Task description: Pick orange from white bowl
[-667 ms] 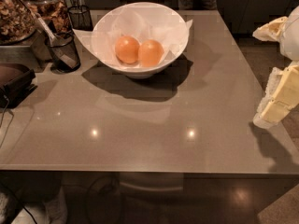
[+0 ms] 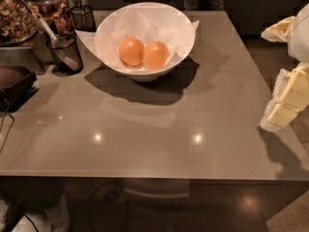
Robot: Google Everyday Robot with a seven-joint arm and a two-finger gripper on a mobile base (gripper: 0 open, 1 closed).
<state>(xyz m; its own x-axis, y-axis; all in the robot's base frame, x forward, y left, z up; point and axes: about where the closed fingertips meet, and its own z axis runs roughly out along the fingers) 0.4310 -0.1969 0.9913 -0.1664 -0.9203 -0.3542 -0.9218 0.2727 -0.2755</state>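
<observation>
gripper: at the right edge of the view, over the table's right edge, well apart from the bowl; pale yellowish padding covers it.
grip state: this angle does not show whether it is released or clenched.
orange: in the bowl, the left one of the pair, resting on the paper; it seems the deeper, redder of the two, though they look much alike.
second orange: just to the right of the first, touching it, also on the paper.
bowl: white and wide, upright on the far half of the table, left of centre; its shadow falls toward the near side.
paper: white and crumpled, lining the bowl, with corners sticking out over the rim at left and right.
table: glossy grey-brown top; two small light spots reflect in its near half.
mesh cups: two dark ones left of the bowl, the nearer with a utensil leaning in it, the farther behind it.
</observation>
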